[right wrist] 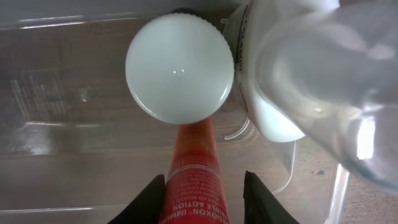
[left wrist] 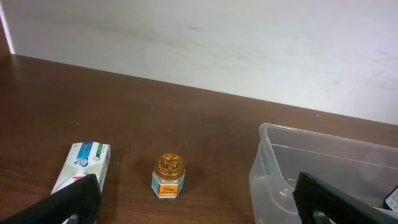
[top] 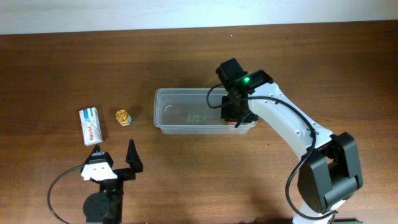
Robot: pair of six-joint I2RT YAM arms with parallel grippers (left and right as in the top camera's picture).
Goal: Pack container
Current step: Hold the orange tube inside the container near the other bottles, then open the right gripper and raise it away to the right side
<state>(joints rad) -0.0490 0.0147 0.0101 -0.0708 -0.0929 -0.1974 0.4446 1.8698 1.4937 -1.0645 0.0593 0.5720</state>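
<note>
Overhead, I note the container point(top: 186, 92) on the table point(top: 62, 62), mouth up, long axis running left-right. The right gripper point(right wrist: 204, 183) sits in its right end, spread astride a red tube point(right wrist: 189, 155); the left gripper point(top: 114, 150), off its left end, gapes empty.

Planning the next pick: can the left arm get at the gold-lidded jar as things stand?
Probably yes. The open left gripper faces the gold-lidded jar across bare table; the Panadol box and the container sit clear to either side.
</note>
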